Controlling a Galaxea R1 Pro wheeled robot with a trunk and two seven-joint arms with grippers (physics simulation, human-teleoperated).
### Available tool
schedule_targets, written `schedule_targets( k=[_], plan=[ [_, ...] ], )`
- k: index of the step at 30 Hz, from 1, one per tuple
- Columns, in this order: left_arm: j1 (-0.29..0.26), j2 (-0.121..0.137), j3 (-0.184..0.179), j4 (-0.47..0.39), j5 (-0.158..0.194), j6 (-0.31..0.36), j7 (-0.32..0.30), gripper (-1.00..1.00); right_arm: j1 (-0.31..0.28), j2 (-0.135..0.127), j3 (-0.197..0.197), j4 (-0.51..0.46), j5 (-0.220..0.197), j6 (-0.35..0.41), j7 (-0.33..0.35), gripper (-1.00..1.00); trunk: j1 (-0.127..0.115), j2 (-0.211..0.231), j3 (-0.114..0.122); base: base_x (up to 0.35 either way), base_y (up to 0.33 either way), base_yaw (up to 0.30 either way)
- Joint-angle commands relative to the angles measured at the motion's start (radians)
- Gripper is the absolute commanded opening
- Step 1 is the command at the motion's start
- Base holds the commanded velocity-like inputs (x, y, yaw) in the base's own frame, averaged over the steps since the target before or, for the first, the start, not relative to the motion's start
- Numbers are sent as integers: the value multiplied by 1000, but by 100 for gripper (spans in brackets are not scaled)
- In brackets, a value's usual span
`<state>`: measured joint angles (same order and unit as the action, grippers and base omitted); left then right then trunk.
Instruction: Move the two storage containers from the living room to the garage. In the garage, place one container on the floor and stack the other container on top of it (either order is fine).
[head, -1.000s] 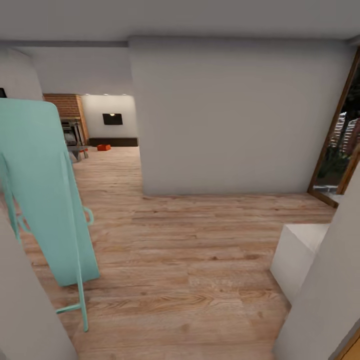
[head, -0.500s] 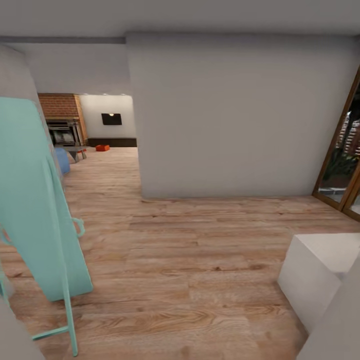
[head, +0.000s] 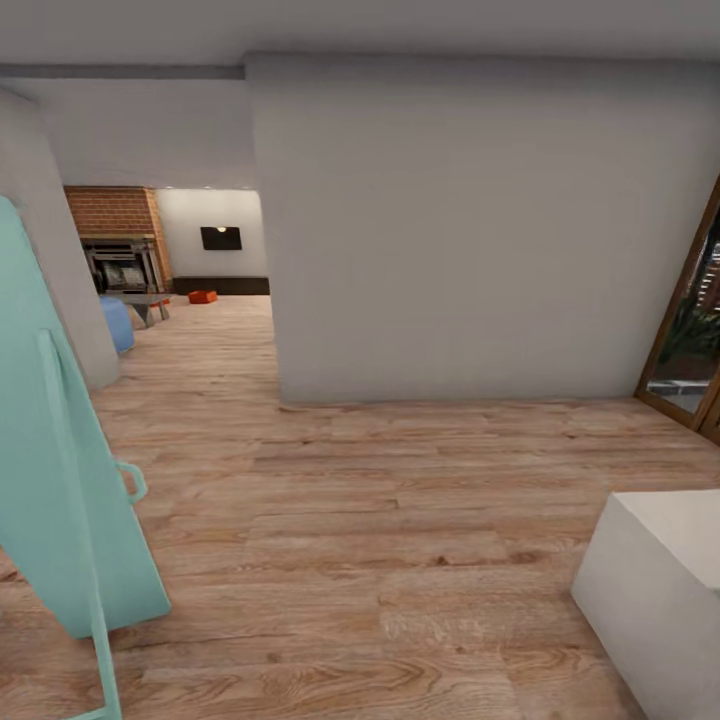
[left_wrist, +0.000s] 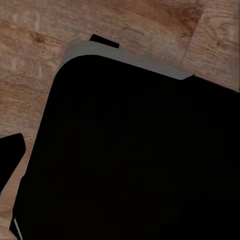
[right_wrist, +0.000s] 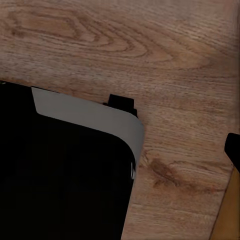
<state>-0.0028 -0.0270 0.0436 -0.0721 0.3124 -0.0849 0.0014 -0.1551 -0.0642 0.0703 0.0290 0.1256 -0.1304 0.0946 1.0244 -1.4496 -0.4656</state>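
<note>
Storage container (head: 202, 296) far off on living room planks (head: 400, 480), pincer state unseeable

container (head: 203, 297): one small orange-red bin seen, far off | pose: flat on light wood-plank floor | location: living room (head: 190, 260) beyond the doorway, near dark baseboard of far wall, just past the brick fireplace | detail: too small to tell more

A: What surrounds the hallway?
B: Light wood-plank floor (head: 380, 520), a pale grey wall (head: 470, 230), a glazed wood-framed door (head: 690, 330).
A: Furniture?
B: A turquoise folded board (head: 55, 470), a white block (head: 655, 590), a distant brick fireplace (head: 115, 240).
</note>
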Motion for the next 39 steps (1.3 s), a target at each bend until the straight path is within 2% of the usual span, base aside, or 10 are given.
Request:
schedule_targets(
  k=[1,13,39],
  plan=[
    [0,1,4,0,2,-2,0,100,-1,0,6,3,3,-7,1,100,1,0,-1,324,0,0],
    [0,3,4,0,2,-4,-1,100,-1,-1,5,3,0,-6,0,100,1,0,-1,324,0,148],
    [0,2,4,0,1,-10,-1,100,-1,-1,5,3,-1,-7,0,100,1,0,-1,324,0,5]
  ],
)
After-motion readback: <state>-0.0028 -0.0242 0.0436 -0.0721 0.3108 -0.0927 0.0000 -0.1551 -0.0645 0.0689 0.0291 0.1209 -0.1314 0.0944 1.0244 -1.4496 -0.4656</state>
